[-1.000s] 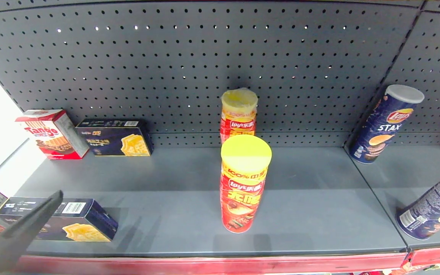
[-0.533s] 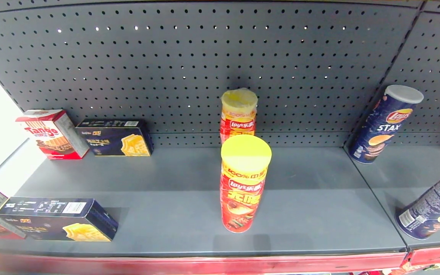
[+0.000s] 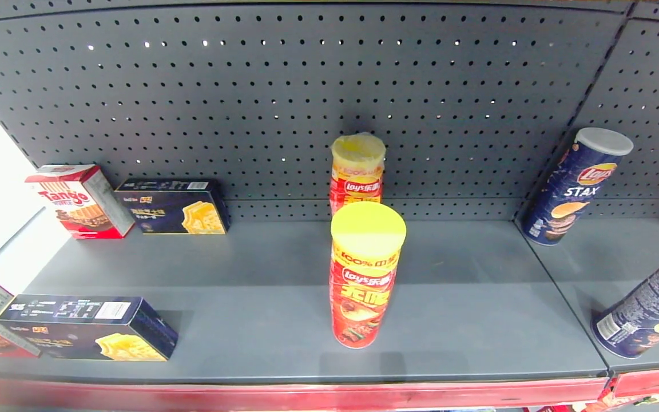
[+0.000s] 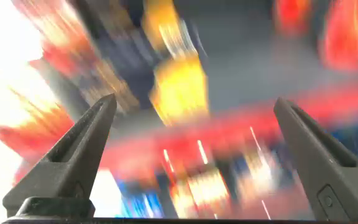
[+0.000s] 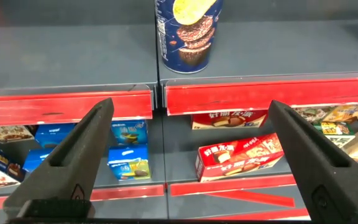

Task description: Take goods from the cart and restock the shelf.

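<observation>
Right fingers (image 5: 73, 162) spread, blue can (image 5: 188, 34) ahead

Beyond my left hand (image 4: 194, 101) the goods (image 4: 179, 87) blur past telling. The front red can (image 3: 364, 274) hides the base of the rear red can (image 3: 358, 166).

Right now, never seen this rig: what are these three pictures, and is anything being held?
A two-armed wheeled robot restocking a store shelf. The wide picture is from its head camera: two red cans stand mid-shelf, one behind the other, with snack boxes on the left and blue cans on the right. The other two pictures are from cameras on the wrists; the dark prongs are each arm's tool. The left tool and the right tool are both open and hold nothing. The right one faces the shelf's red front edge.
</observation>
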{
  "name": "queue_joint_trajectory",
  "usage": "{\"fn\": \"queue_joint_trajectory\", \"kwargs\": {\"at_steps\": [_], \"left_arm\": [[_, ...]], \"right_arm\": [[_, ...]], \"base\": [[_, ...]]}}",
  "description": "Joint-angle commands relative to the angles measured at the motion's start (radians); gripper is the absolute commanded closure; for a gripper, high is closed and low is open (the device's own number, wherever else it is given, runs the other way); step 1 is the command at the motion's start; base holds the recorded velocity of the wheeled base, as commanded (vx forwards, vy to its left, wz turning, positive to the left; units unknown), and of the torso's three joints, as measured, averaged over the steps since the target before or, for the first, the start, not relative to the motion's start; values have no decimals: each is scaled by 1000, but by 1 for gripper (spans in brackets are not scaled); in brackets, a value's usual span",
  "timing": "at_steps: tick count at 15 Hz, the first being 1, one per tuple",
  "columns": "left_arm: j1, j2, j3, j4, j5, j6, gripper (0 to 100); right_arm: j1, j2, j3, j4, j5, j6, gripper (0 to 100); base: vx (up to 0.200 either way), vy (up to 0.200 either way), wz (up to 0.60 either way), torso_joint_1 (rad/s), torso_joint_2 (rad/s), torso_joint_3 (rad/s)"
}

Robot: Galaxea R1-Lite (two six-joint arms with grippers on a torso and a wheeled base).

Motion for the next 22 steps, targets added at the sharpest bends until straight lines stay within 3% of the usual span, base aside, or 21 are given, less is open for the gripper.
{"fn": "queue_joint_trajectory", "kwargs": {"at_steps": [1, 2, 4, 5, 6, 7, 8, 14, 17, 20, 22], "left_arm": [[59, -10, 23, 22, -25, 1, 0], [56, -5, 23, 38, -25, 16, 0], [-59, -22, 23, 47, 64, -36, 0], [-62, -36, 23, 47, 108, -53, 0], [-47, -93, 23, 120, 211, -67, 0], [-46, -93, 23, 111, 248, -84, 0], [-47, -93, 23, 105, 261, -101, 0], [-47, -93, 21, 105, 255, -111, 0], [-47, -93, 23, 104, 320, -114, 0], [-47, -93, 23, 104, 320, -113, 0], [-47, -93, 23, 102, 320, -139, 0]], "right_arm": [[0, 1, 0, 0, 0, 0, 0], [0, 1, 0, 0, 0, 0, 0], [0, 1, 0, 0, 0, 0, 0], [0, 1, 0, 0, 0, 0, 0], [0, 1, 0, 0, 0, 0, 0], [0, 1, 0, 0, 0, 0, 0], [0, 1, 0, 0, 0, 0, 0], [0, 1, 0, 0, 0, 0, 0], [0, 1, 0, 0, 0, 0, 0], [0, 1, 0, 0, 0, 0, 0], [0, 3, 0, 0, 8, -3, 0]], "base": [[0, 0, 0, 0, 0, 0], [0, 0, 0, 0, 0, 0], [0, 0, 0, 0, 0, 0], [0, 0, 0, 0, 0, 0], [0, 0, 0, 0, 0, 0], [0, 0, 0, 0, 0, 0], [0, 0, 0, 0, 0, 0], [0, 0, 0, 0, 0, 0], [0, 0, 0, 0, 0, 0], [0, 0, 0, 0, 0, 0], [0, 0, 0, 0, 0, 0]]}}
